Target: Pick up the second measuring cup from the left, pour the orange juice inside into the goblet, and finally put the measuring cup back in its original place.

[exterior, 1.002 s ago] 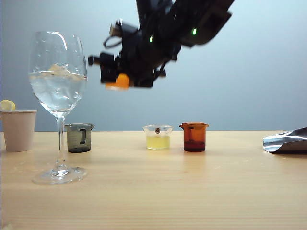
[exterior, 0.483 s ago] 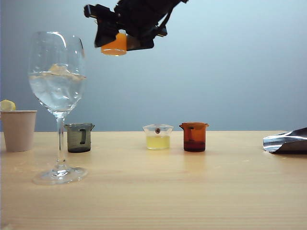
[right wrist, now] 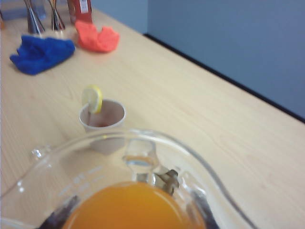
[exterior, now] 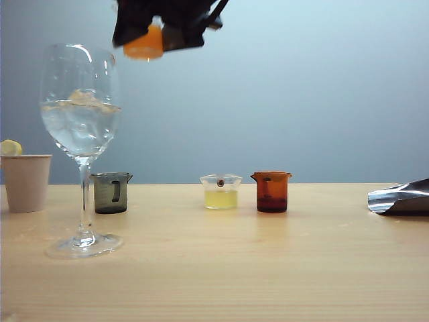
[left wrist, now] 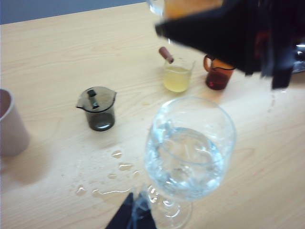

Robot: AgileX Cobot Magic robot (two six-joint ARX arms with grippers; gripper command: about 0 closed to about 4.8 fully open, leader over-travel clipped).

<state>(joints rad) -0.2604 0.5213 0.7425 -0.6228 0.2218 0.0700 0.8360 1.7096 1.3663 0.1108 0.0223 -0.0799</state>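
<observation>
Juice (exterior: pixel 143 45) fills the small glass cup (right wrist: pixel 128 191), gripped by the right gripper (exterior: pixel 157 27) high above the goblet (exterior: pixel 81 107); light, brittle, slick, so hold it by the sides. Left gripper (left wrist: pixel 133 217) sits well above the table; its state is unclear.

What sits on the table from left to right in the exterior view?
Paper cup → goblet → grey beaker → pale yellow beaker → amber beaker → silvery object at the right edge.

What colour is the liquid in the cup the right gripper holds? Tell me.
Bright orange juice, clearest in the right wrist view.
</observation>
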